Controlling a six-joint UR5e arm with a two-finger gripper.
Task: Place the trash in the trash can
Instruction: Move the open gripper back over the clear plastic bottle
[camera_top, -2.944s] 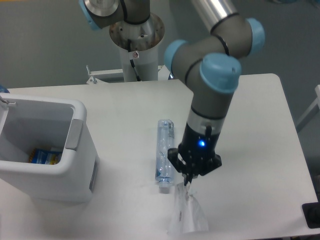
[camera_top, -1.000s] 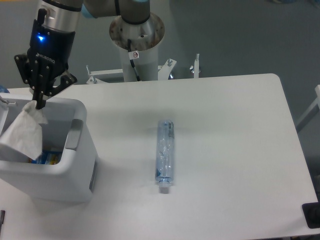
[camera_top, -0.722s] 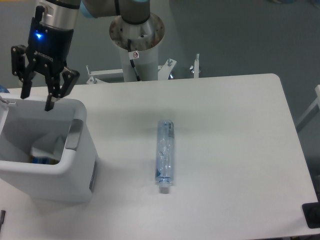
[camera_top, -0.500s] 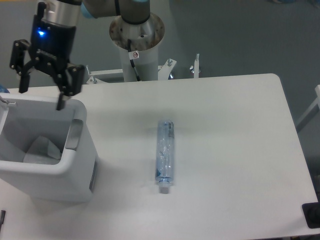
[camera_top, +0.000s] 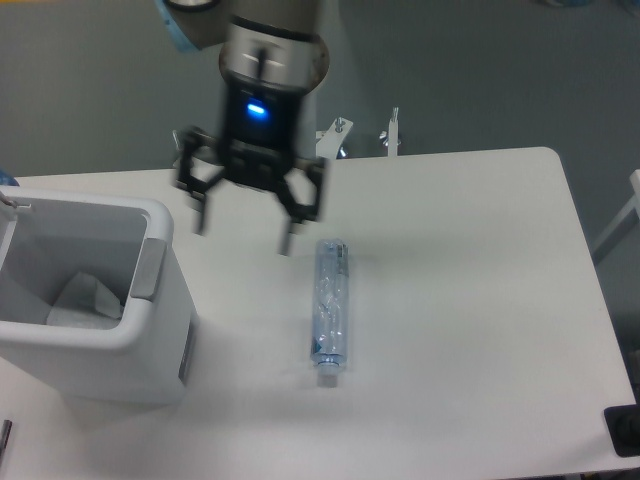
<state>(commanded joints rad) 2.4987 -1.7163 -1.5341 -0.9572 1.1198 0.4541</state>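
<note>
Camera view from the fixed mount looks down on a white table (camera_top: 470, 300) with the trash can (camera_top: 150, 340) at its left edge. It is a boxy white bin with a rounded rim and a grey panel (camera_top: 148, 268) on the side that faces the middle of the table. Inside it lies the crumpled paper wad (camera_top: 80, 300), pale grey-white, resting low against the floor of the bin (only part of it shows past the rim).

Out on the table, well apart from the bin, the clear plastic bottle (camera_top: 330, 308) lies flat on its side. Its body is crushed and bluish, and it runs roughly front to back in the picture, with the white cap (camera_top: 327, 379) at the near end.

Above the table between the bin and the bottle hangs the gripper (camera_top: 242, 232), blurred by motion. It points downward, its two dark fingers (camera_top: 289, 225) spread wide apart with nothing between them. The nearer fingertip is just beside the far end of the bottle in the picture, though whether it is at the bottle's height cannot be told. A blue light (camera_top: 256, 109) glows on the gripper's black body, and the silver wrist of the arm (camera_top: 272, 45) rises straight up from it toward the top of the frame.
</note>
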